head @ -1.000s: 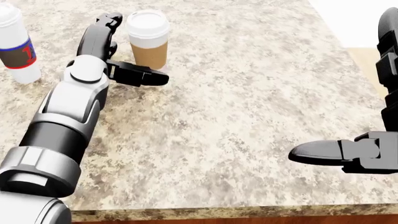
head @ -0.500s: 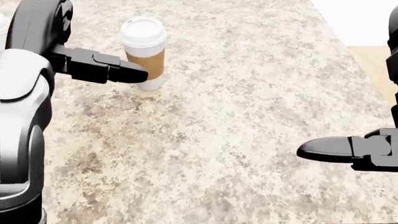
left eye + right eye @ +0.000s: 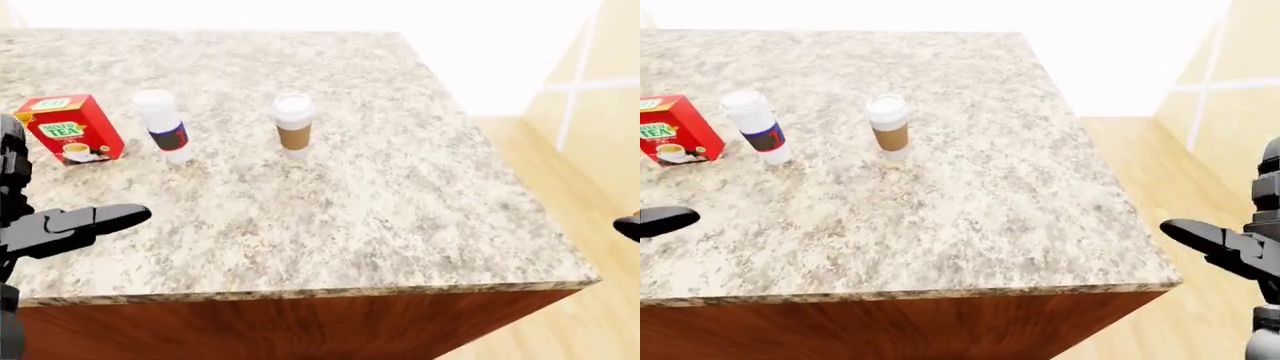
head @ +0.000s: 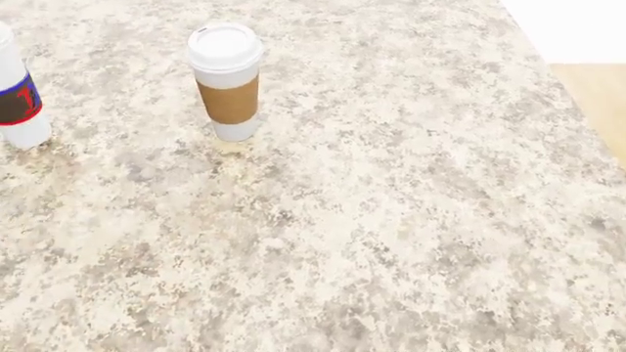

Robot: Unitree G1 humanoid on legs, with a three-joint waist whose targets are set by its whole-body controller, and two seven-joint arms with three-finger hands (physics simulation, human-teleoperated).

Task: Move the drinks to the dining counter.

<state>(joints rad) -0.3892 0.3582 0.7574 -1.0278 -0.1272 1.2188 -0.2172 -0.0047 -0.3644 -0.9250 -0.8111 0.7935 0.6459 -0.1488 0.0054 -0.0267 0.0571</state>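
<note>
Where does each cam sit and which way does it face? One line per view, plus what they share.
Head view: on the head, angled steeply down at the counter; no body shows.
Left-eye view: on the head, looking over the counter; left hand at left edge.
Right-eye view: same, offset right; right hand beyond the counter's right edge.
Shared: coffee cup, bottle; both eyes also show the tea box.

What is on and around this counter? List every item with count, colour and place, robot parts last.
Coffee cup: one, white lid and base with a brown sleeve, upright near the counter's middle in the left-eye view.
Bottle: one, white with a dark label banded red and blue, upright left of the cup.
Tea box: one, red, left of the bottle.
Counter: one, speckled beige stone over a reddish-brown base.
Floor: light wood, right of the counter.
Left hand: black fingers open, left edge, holding nothing.
Right hand: black, open, beyond the counter's right edge.
</note>
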